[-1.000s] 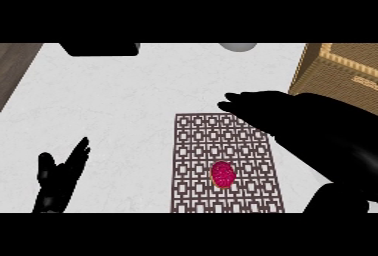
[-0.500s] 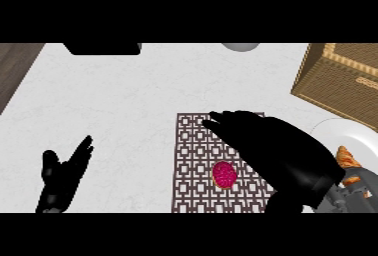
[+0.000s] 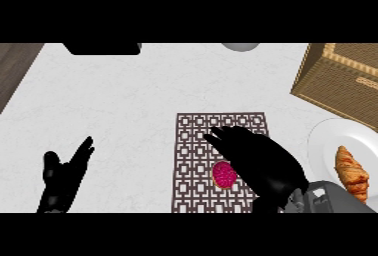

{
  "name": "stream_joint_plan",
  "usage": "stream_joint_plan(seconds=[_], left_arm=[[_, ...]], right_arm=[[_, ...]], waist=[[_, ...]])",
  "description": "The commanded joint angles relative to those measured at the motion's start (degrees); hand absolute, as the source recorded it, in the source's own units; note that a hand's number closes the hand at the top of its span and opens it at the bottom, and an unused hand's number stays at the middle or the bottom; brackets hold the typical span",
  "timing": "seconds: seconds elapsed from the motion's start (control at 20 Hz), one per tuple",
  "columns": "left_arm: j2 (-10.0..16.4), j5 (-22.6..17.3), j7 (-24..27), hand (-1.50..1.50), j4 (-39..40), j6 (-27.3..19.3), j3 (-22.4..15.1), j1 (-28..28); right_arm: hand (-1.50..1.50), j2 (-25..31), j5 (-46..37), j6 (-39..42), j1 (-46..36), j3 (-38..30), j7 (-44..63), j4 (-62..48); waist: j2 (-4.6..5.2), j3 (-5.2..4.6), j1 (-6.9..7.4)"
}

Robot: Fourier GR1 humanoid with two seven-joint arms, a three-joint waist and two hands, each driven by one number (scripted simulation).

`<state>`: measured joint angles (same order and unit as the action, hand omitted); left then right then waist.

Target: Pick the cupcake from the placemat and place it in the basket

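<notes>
Head view: white counter (image 3: 133, 110), placemat (image 3: 193, 135) bearing pink cupcake (image 3: 224, 174); right hand (image 3: 258, 162) unclenched just beside it, left hand (image 3: 63, 176) unclenched lower-left; basket (image 3: 345, 75) upper-right.

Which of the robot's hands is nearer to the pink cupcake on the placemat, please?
Right. The right hand is over the placemat, just right of the cupcake; the left hand rests open far to its left, off the placemat.

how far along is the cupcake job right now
Done: nothing yet; the cupcake sits on the placemat. In hand: the right hand hovers beside it, not curled round it. Left: grasp, lift, carry to the basket at upper right, release. The left hand rests open, lower left.
</notes>
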<state>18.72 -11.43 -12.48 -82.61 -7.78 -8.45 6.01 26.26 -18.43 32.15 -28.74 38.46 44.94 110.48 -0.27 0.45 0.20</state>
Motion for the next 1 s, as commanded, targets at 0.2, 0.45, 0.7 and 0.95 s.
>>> stream_joint_plan(seconds=[0.2,0.45,0.7,0.95], left_arm=[[-1.11,0.91,-0.19,0.00,3.96,2.02,0.86,1.34],[-0.78,1.07,-2.63,0.00,2.72,2.36,2.29,0.82],[-0.88,1.57,-4.07,0.00,0.74,3.57,2.89,1.17],[-2.75,2.79,-4.53,0.00,1.62,2.80,3.16,-0.22]], right_arm=[[-1.50,-0.67,-8.52,-2.27,6.17,-0.78,-9.19,-3.39],[-1.50,-2.36,-13.50,-3.37,6.74,-1.25,-12.41,-7.28],[-1.50,-6.88,-17.29,-3.87,8.24,-0.84,-13.03,-8.39],[-1.50,-8.85,-21.55,-5.61,8.31,-0.17,-18.65,-15.74]], waist=[[0.29,-0.44,-0.12],[0.28,-0.44,-0.09],[0.24,-0.44,-0.04],[0.29,-0.44,-0.04]])
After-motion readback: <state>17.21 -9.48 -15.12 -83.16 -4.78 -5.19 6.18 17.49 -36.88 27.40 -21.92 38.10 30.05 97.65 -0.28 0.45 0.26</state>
